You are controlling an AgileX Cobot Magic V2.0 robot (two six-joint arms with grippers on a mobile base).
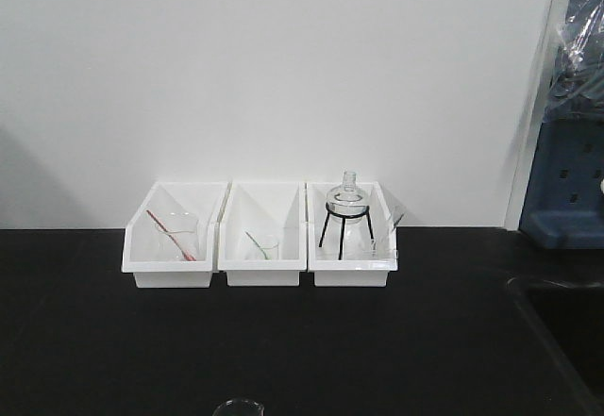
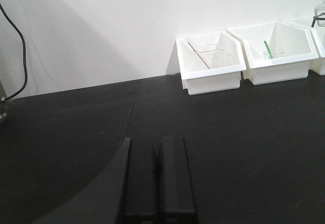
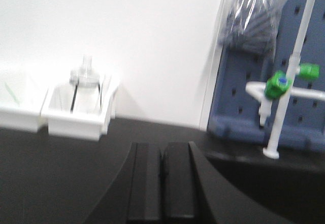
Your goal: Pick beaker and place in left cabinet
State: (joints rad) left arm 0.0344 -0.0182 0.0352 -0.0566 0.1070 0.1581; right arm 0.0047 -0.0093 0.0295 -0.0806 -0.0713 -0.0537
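Plain white wall point(image 1: 283, 58) behind matte black benchtop point(image 1: 283, 341) — blue pegboard point(image 1: 566, 180) at right, dark recess point(image 1: 566, 341) below.

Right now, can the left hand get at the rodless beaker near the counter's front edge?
Probably: the beaker stands alone on bare counter, nothing blocking; the left hand is shut, though.

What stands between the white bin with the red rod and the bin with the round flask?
In the front view, a third white bin holding a small beaker with a green rod.
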